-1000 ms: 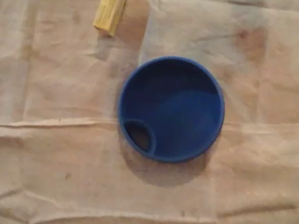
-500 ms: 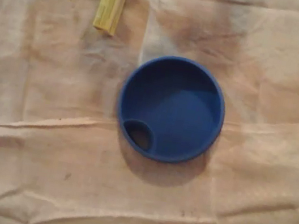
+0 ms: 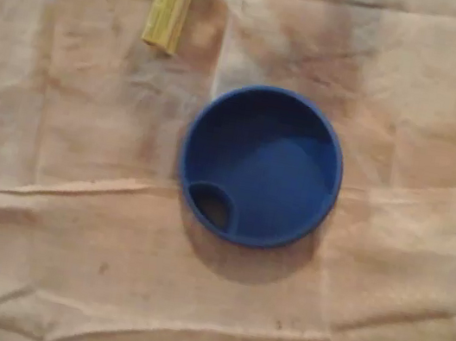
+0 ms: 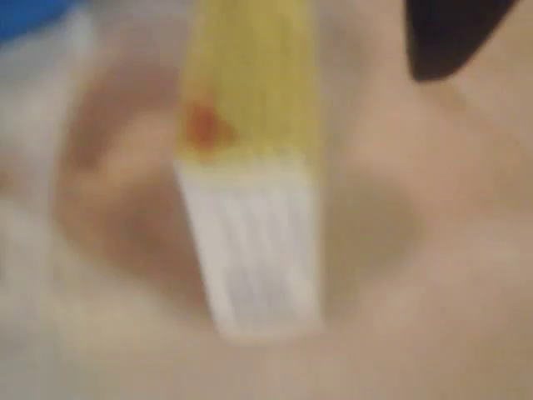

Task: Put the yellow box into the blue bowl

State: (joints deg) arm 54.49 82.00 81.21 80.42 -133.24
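Cloth (image 3: 38, 261), beige and creased, is lying under a yellow box (image 3: 169, 3) and a blue bowl (image 3: 261, 166) in the overhead view, the box resting flat up-left of the bowl, well apart. Wrist view is showing the box (image 4: 250, 125) close and blurred; a dark shape (image 4: 445, 33) is intruding top right, and the gripper's opening cannot be told.

Overhead view: the box (image 3: 169, 3) lies up-left of the bowl (image 3: 263, 168).
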